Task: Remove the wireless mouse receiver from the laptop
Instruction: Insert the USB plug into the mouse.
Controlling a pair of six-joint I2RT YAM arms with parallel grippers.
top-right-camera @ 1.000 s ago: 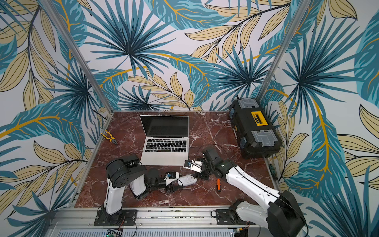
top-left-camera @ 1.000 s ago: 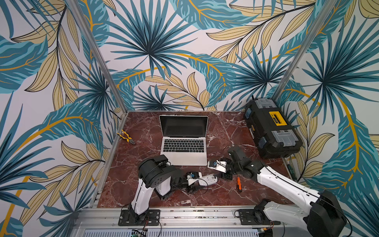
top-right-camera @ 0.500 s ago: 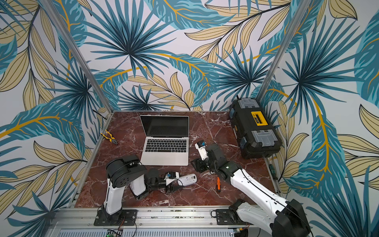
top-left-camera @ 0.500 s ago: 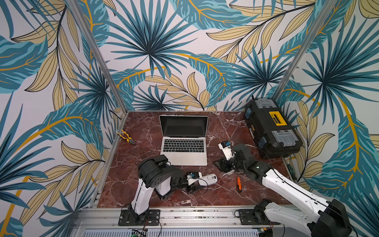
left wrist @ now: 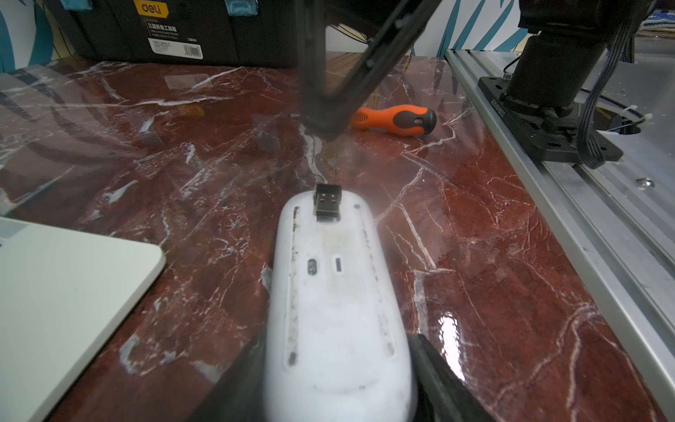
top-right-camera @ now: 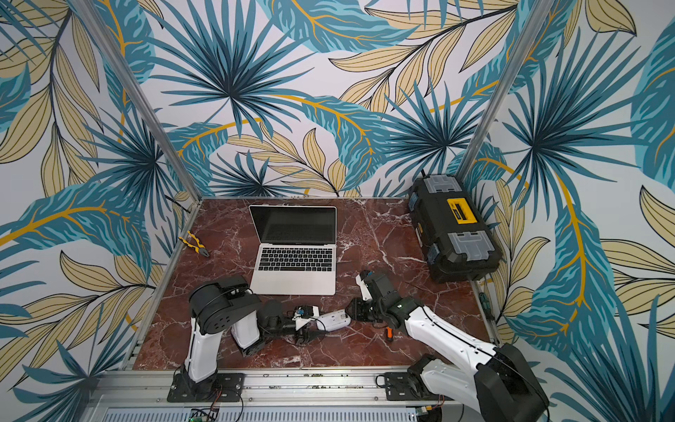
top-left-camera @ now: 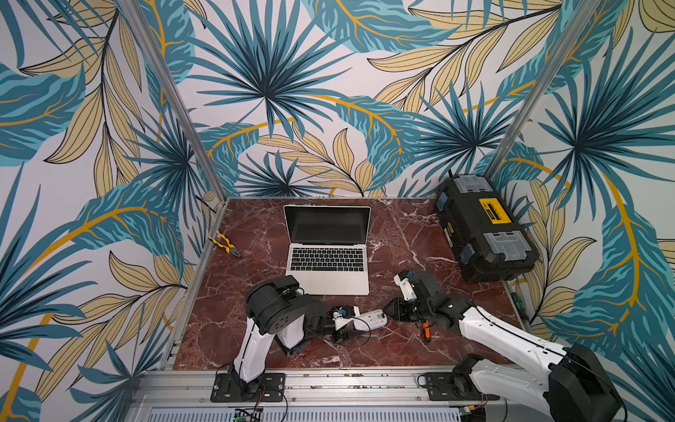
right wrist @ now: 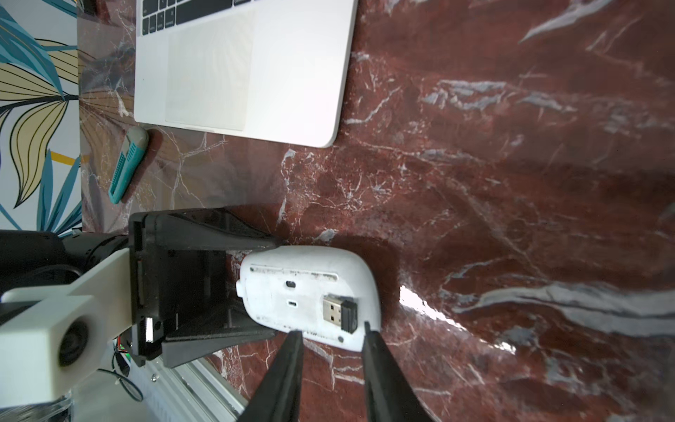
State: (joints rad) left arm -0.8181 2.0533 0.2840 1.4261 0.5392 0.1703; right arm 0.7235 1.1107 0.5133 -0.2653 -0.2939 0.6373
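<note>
Since a second ago, my right wrist has rolled over beside the mouse; the left arm, the mouse and the laptop have not shifted.

1. Location. The receiver is out of the laptop. It lies on the upturned underside of the white mouse, at the mouse's free end.

2. Orientation. The receiver's long axis runs along the mouse's long axis. Its metal plug points back toward my left claw; its black cap sits at the mouse's free tip.

3. Claw state. The left claw is clamped on the mouse from both sides. My right claw has its fingers apart with nothing between them, tips just short of the receiver.

4. Step in hand, as I judge it: take hold of the receiver while the left claw steadies the mouse.
- The gap between the right fingers spans the receiver's length, so closing would likely meet its two ends. Centre the gap over it first.
- Advance the tips until they bracket the receiver, then close gently.
- Keep the left clamp fixed, and move the receiver along its long axis, not sideways.

5. Surroundings. The laptop stands open, near the mouse but apart from it, on the marble surface. An orange screwdriver lies beyond the right claw; the toolbox is well apart.
</note>
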